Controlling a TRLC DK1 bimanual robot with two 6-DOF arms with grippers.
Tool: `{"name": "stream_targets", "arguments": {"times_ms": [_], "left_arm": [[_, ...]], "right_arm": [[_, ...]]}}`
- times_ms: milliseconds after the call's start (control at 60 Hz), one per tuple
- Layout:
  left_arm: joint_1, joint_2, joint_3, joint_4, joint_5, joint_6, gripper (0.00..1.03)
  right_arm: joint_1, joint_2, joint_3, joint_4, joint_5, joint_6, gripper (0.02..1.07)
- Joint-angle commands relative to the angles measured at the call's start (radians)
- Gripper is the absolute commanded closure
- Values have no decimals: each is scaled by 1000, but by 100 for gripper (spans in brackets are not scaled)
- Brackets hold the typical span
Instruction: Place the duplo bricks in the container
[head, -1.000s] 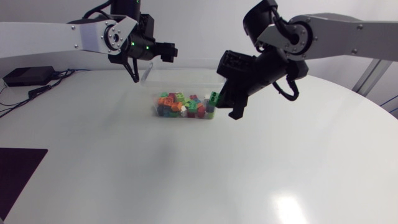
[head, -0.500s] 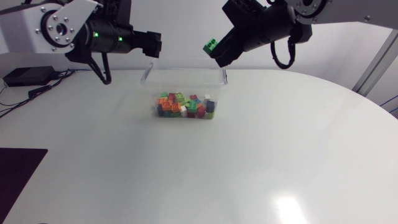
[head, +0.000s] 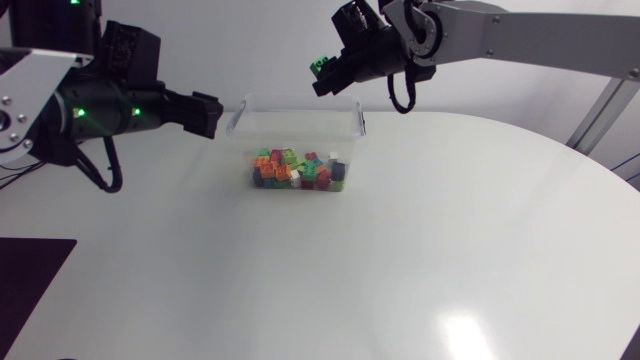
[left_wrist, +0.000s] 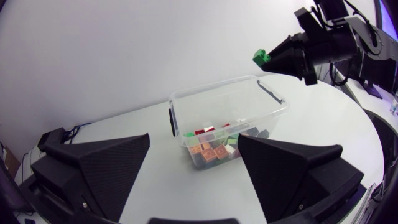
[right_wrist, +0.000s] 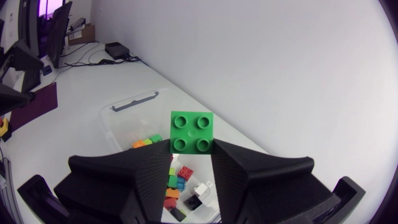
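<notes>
Gripping the green duplo brick (right_wrist: 192, 132) in the clenched right tool (right_wrist: 191, 155), raised above the clear container (head: 300, 130) of mixed bricks (head: 295, 170) on the bench (head: 450, 220), with the left tool (head: 214, 115) gaping, holding nothing, near the container's end.

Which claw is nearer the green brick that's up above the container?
Right. The right claw is shut on the green brick, holding it above the container. The left claw is open, off to one end of the container, well clear of the brick.
</notes>
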Motion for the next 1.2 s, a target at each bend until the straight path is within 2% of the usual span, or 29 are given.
{"name": "stream_targets", "arguments": {"times_ms": [0, 100, 150, 183, 200, 217, 467, 667, 800, 967, 1183], "left_arm": [[9, -76, -60, 20, -6, 28, 5], [26, -138, -111, 23, -6, 41, 5], [33, -154, -129, 30, -6, 45, 5], [38, -168, -143, 30, -6, 47, 5], [43, -182, -155, 30, -6, 50, 5], [47, -190, -160, 31, -6, 51, 5], [93, -329, -255, 57, -1, 73, 5], [129, -455, -327, 83, 4, 78, 5], [168, -533, -378, 109, 4, 68, 5], [208, -602, -434, 137, 4, 76, 5], [236, -674, -486, 168, 4, 78, 5]], "right_arm": [[12, 53, 39, 34, 20, 38, 82], [32, 100, 67, 63, 69, 37, 81], [39, 123, 82, 75, 98, 37, 70], [47, 142, 93, 81, 126, 33, 42], [52, 151, 96, 84, 143, 30, 13], [55, 154, 96, 87, 149, 27, 4], [59, 53, -2, 175, 235, 21, 6], [52, -179, -214, 276, 321, -2, 6], [47, -380, -418, 330, 413, -6, 6], [47, -602, -645, 356, 508, -6, 6], [33, -799, -817, 379, 575, -6, 6]]}}
